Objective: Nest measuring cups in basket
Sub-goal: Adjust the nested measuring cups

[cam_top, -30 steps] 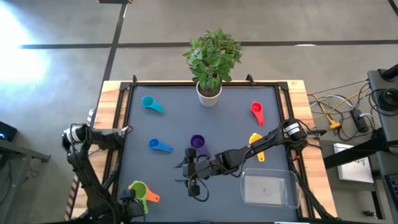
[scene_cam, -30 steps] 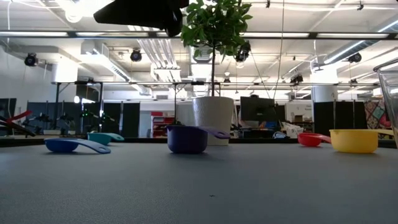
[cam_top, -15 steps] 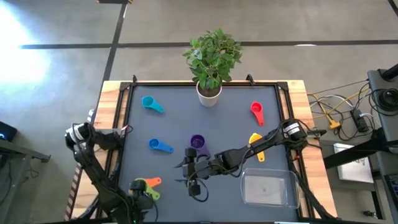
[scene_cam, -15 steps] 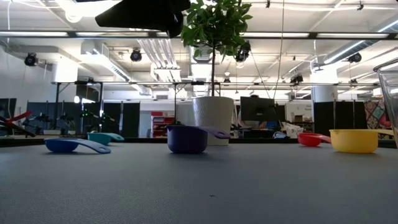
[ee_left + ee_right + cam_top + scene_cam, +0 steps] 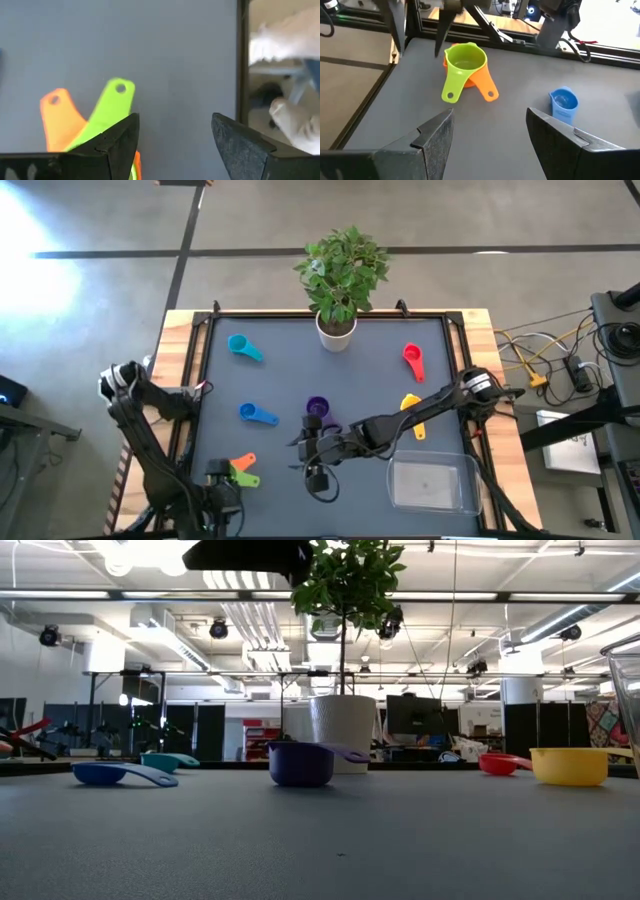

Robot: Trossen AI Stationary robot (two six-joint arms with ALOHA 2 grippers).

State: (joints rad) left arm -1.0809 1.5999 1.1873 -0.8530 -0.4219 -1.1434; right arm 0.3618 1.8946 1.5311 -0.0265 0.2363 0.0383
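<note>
Spread fingers on the left gripper (image 5: 175, 125), nothing between them; hangs low at the near left corner of the table (image 5: 380, 380), right by the green cup (image 5: 465, 57). Seated inside the orange cup (image 5: 487, 91), that green one, handles fanned apart. Likely a pair already nested and let go, hence the wide, empty hold.

Spread too on the right gripper (image 5: 490, 117), and empty; hovers mid-table, facing the green-and-orange pair, with the blue cup (image 5: 563, 100) off to one side of its line. Probably there to collect the stack or the next single piece; cannot tell which.

Farther out, five loose pieces well apart on the dark surface: blue mid-left, purple cup (image 5: 317, 407) near the centre just beyond the right arm's wrist, teal cup (image 5: 240, 346) at the far left, red cup (image 5: 412, 358) at the far right, yellow cup (image 5: 411, 404) just nearer than the red.

In the near right corner, the basket (image 5: 400, 480), clear and holding nothing, under the right arm's reach. At the far edge, a white plant pot (image 5: 336, 330), no part of the job.

Most of the nesting not yet done, and nothing in the basket so far
</note>
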